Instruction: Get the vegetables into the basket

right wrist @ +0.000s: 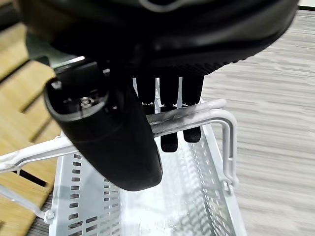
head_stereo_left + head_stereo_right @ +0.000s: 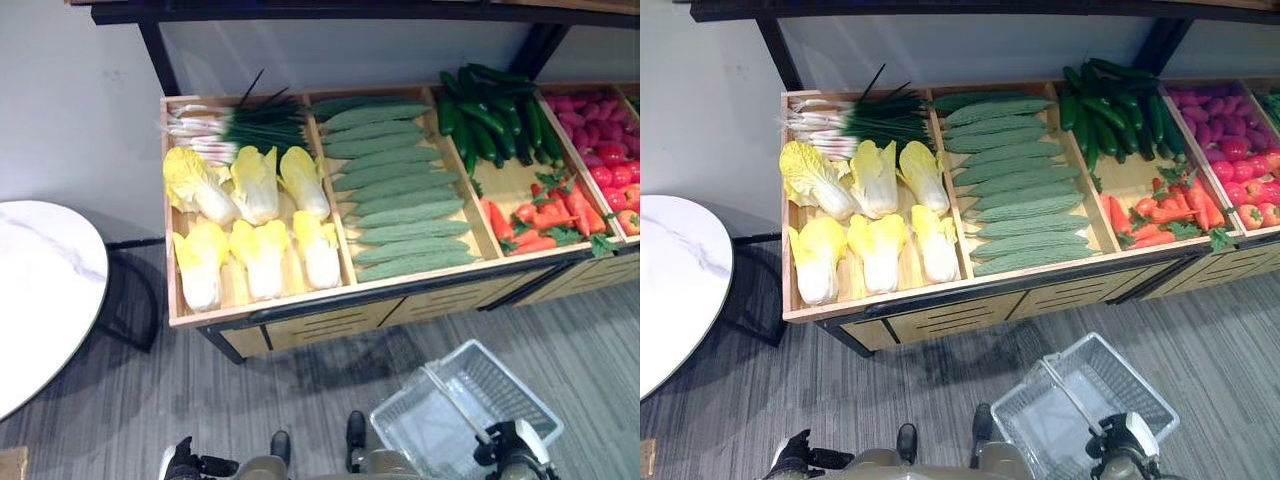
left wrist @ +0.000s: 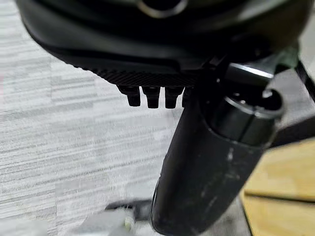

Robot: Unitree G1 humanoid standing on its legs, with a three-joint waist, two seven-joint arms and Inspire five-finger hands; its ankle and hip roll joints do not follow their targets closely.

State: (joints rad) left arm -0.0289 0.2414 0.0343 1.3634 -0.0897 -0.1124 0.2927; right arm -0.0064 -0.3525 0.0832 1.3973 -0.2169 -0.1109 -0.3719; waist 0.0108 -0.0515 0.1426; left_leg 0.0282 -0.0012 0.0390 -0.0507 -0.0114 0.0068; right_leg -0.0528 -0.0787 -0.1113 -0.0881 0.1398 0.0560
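A white plastic basket (image 2: 518,377) hangs low over the floor at the lower right. My right hand (image 2: 514,446) is shut on its handle (image 1: 209,109), fingers (image 1: 170,88) curled over the bar; the basket (image 1: 74,191) is empty. Vegetables lie in a wooden display stand (image 2: 300,305) ahead: pale yellow cabbages (image 2: 255,230), spring onions (image 2: 235,128), bumpy green gourds (image 2: 400,190), dark cucumbers (image 2: 495,120), carrots (image 2: 545,215). My left hand (image 2: 185,462) hangs low at the lower left with relaxed fingers (image 3: 150,96), holding nothing, well short of the stand.
A round white table (image 2: 40,290) stands to the left on a dark frame. Red tomatoes (image 2: 615,180) and purple vegetables (image 2: 590,115) fill the stand's far right bins. A dark shelf (image 2: 350,12) runs above the stand. Grey striped floor lies between me and the stand.
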